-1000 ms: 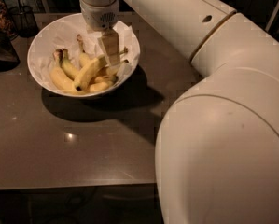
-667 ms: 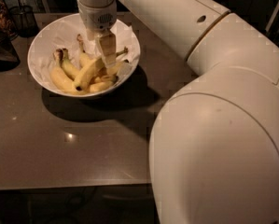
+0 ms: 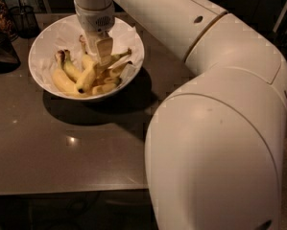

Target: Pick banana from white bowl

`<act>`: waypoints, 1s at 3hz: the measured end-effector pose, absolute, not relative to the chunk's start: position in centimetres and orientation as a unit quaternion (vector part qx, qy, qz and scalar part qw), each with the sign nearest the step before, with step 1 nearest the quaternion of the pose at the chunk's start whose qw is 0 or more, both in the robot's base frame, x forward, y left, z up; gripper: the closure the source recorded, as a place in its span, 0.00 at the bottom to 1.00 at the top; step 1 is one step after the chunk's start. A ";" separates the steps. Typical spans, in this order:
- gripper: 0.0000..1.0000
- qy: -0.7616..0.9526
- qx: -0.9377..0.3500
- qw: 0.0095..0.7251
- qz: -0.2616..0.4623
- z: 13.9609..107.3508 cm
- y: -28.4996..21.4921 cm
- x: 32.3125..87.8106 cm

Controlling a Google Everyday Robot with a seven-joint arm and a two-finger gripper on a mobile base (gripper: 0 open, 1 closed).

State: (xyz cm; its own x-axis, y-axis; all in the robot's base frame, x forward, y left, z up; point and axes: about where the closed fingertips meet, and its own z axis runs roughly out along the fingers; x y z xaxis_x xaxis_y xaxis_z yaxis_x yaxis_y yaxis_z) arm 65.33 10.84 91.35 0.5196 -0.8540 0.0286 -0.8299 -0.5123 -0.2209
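Observation:
The white bowl (image 3: 47, 42) stands on the brown table at the upper left and holds several yellow bananas. The longest banana (image 3: 88, 75) lies in the middle of the pile, its dark tip pointing toward me. Shorter bananas lie to its left (image 3: 62, 79) and right (image 3: 115, 61). My gripper (image 3: 103, 51) hangs straight down from the white arm into the bowl, just above the middle of the long banana, and hides part of the pile behind it.
The brown table (image 3: 76, 152) runs to a front edge low in the view. Dark glass jars (image 3: 1, 51) and a dark mesh holder (image 3: 24, 18) stand at the far left beside the bowl. My large white arm (image 3: 220, 128) fills the right side.
My gripper has shifted slightly left and lower over the bananas. The arm's elbow has swung further left across the view. The bananas have not moved.

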 end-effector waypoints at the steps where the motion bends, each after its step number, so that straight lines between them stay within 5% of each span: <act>1: 0.51 0.484 -0.868 0.087 -0.064 91.0 11.0 65.3; 3: 0.51 0.485 -0.870 0.072 -0.053 89.2 11.1 65.6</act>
State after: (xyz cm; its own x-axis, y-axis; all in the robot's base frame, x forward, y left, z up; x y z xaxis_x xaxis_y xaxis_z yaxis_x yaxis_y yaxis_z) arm 65.58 11.09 89.18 0.5244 -0.8512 0.0220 -0.8359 -0.5196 -0.1766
